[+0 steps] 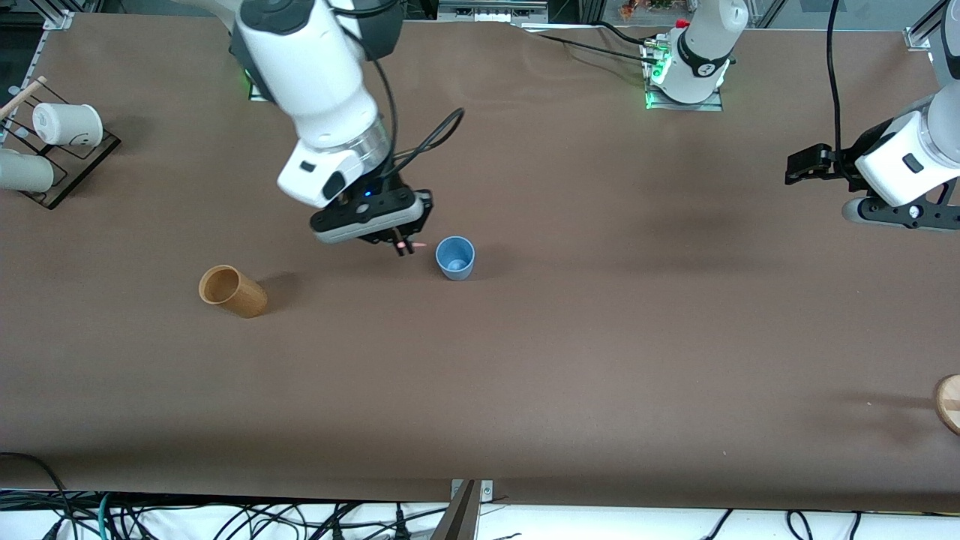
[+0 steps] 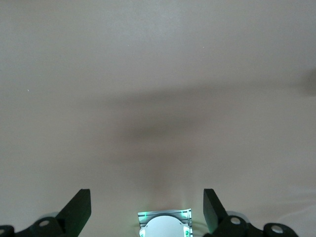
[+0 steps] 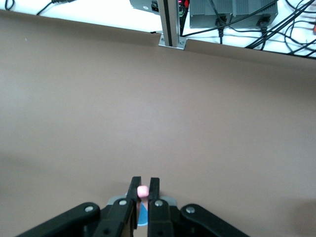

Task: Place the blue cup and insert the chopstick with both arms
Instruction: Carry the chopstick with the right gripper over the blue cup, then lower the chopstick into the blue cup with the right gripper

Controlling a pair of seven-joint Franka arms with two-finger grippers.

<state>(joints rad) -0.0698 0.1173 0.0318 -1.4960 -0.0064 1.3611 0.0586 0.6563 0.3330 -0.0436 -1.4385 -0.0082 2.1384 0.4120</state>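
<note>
Brown table (image 1: 525,360): right gripper (image 1: 403,247) clamps chopstick (image 1: 415,245) beside blue cup (image 1: 455,257); centre tip over rim first. Left gripper (image 1: 806,166) waits, spread apart.

Both arms (image 1: 315,82) are glossy white shells with black joint caps. Black cables (image 1: 420,142) loop above the right claw (image 1: 403,247), whose black body shows a small blue light. Green lights glow at the bases (image 1: 679,90).

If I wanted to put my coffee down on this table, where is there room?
Plenty: the whole strip of brown table nearer the front camera than the blue cup and tan wooden cup is bare, except for a round wooden object at the far right edge. It is busier where the right gripper holds the chopstick beside the blue cup, and by the rack of white cups.
</note>
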